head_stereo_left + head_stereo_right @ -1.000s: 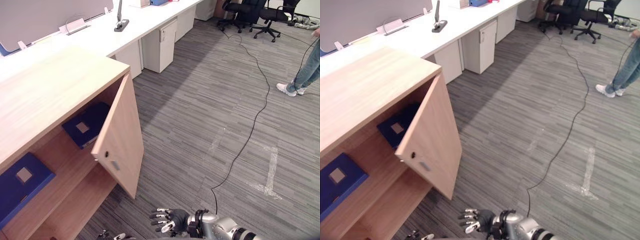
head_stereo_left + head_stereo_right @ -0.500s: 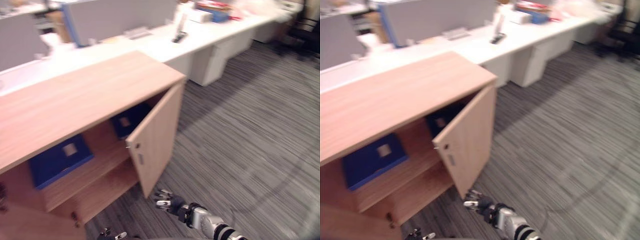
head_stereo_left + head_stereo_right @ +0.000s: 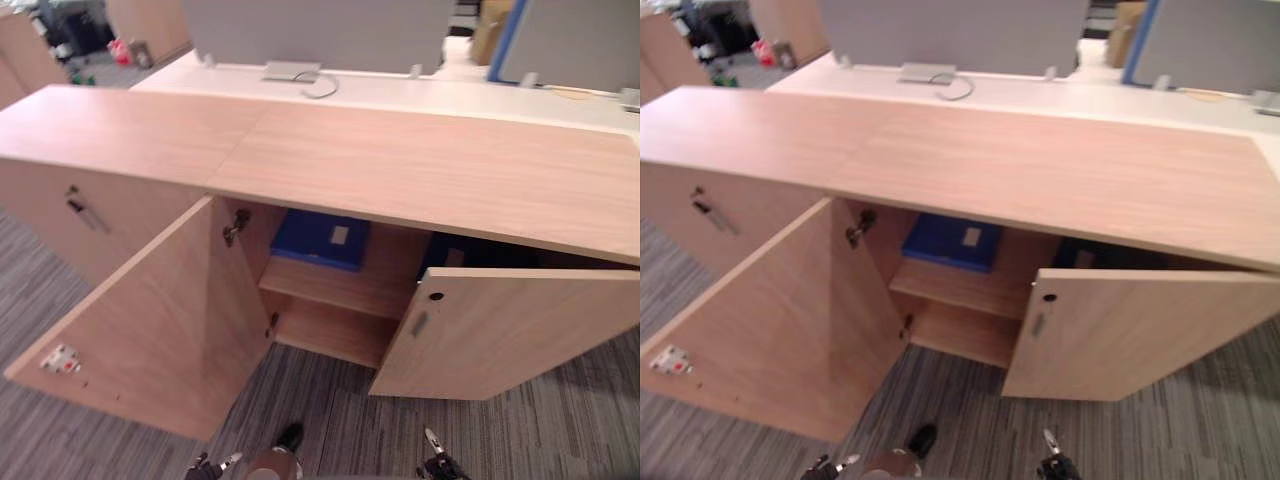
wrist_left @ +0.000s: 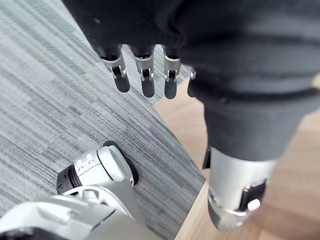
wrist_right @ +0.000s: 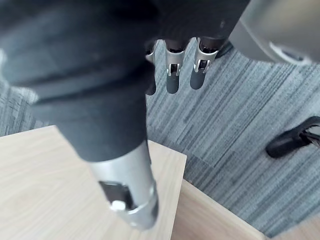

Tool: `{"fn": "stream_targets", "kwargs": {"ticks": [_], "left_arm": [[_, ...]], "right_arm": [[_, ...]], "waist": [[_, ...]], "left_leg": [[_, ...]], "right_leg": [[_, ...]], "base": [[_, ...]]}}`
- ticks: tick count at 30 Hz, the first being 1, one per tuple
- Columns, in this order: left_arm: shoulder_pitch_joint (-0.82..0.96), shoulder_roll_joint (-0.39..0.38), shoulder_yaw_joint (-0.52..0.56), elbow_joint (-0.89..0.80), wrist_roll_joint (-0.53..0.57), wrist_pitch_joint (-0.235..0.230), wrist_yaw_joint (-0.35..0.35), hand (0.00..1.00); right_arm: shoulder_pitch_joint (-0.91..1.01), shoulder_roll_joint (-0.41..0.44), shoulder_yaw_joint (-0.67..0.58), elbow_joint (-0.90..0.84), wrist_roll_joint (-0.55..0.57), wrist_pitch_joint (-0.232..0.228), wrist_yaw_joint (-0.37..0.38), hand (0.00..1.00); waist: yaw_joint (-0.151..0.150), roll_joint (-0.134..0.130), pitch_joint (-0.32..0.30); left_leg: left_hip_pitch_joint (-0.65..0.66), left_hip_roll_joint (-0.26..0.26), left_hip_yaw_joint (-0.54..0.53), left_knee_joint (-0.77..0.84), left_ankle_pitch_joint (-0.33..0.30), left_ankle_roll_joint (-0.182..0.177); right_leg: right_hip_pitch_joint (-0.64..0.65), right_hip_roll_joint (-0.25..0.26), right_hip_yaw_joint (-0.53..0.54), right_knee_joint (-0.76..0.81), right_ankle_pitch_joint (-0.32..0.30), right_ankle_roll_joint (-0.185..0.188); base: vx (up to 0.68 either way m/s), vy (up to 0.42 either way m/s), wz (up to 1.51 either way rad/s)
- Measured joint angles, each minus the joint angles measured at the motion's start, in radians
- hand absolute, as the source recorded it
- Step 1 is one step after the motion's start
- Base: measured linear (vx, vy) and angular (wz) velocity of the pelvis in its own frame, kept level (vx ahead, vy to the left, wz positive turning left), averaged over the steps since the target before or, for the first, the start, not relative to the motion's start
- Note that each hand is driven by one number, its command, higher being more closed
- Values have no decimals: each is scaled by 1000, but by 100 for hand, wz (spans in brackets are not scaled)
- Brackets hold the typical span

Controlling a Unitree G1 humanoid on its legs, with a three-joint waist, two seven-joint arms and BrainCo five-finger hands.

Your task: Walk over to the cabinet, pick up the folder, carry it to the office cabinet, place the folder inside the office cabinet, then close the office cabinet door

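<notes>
The blue folder (image 3: 320, 238) lies on the cabinet (image 3: 400, 170) shelf, ahead of and above both hands. The left hand (image 4: 147, 82) and right hand (image 5: 172, 75) hang empty, fingers loosely straight. Closing looks next: lay a flat palm on the right door (image 3: 510, 330) near its free edge and push evenly.

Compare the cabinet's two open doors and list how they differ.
The left door stands far out, baring its compartment and the blue folder on the shelf; the right door is less open and screens most of its side. The left door carries a white-and-red fitting near its outer corner; the right door has a dark round hole near its free edge. Both are light wood.
</notes>
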Motion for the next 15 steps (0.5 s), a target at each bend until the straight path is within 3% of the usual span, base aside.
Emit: {"fn": "stream_targets", "kwargs": {"ticks": [1,2,3,5,7,8,9,11,15], "left_arm": [[5,-9,34,-2,-24,-1,0,0],[13,-23,63,0,-34,-1,-2,0],[14,-24,67,1,-35,-1,-4,0],[14,-18,87,2,-35,-3,-14,0],[14,-12,90,2,-37,-1,-26,0],[14,-15,99,5,-45,0,-33,0],[14,-17,102,6,-49,2,-37,0],[13,-25,106,13,-69,3,-40,0],[45,-26,108,22,-85,9,-48,0]], "right_arm": [[17,1,-51,2,-40,4,-4,0],[22,8,-95,1,-66,8,-5,0],[21,16,-121,-3,-74,6,-5,0],[-10,42,-267,-6,-96,12,-3,0],[-25,61,-342,-4,-98,17,-1,0],[-26,61,-381,-3,-96,19,-1,0],[-26,61,-386,-4,-96,19,-1,0],[-29,53,-386,-8,-96,21,2,0],[-27,49,-386,-5,-83,24,5,0]], "waist": [[-7,0,1],[-8,4,5],[-11,6,12],[-1,-8,25],[-6,-11,26],[-8,-10,25],[-8,-12,22],[-12,0,25],[-16,16,15]], "left_leg": [[-57,46,219,149,-38,15],[-74,90,408,259,-114,17],[-76,104,464,280,-131,21],[-74,64,474,279,-140,32],[-75,22,439,240,-122,48],[-64,-26,409,177,-87,64],[-56,-45,399,146,-70,69],[0,-100,354,-31,23,74],[107,-88,336,-256,101,52]], "right_leg": [[13,-9,-42,0,0,0],[25,-13,-57,12,0,0],[31,-14,-57,24,0,0],[27,-47,-52,58,8,-14],[29,-43,-51,25,-1,-24],[46,-38,-56,-21,1,-31],[56,-40,-54,-37,5,-31],[61,-44,-61,-53,23,-51],[72,-13,-75,-54,81,-62]], "base": [[141,11,100],[192,55,87],[229,127,53],[186,171,41],[86,89,68],[47,13,91],[34,-7,104],[12,0,79],[-6,-28,32]]}}
